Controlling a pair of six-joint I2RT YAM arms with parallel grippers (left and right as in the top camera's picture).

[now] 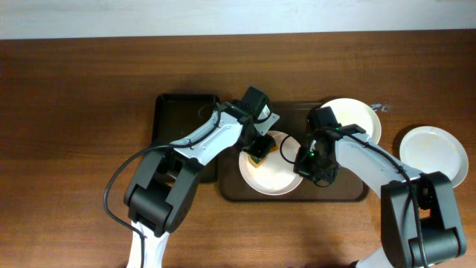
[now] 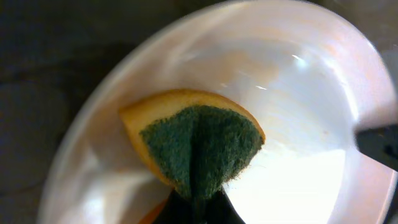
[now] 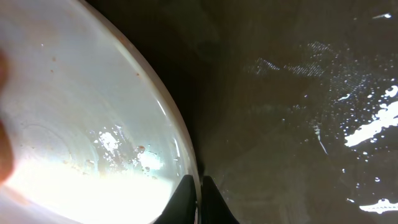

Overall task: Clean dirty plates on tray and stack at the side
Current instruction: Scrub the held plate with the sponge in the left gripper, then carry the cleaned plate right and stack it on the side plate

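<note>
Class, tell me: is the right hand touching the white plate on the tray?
Touching. The right wrist view shows the right hand with both fingers closed on the rim of the white plate.

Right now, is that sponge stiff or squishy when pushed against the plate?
Probably squishy: the sponge creases down its middle where it is gripped. Its green face looks rough, so it likely drags rather than slides on the plate. Being foam, it is probably light.
</note>
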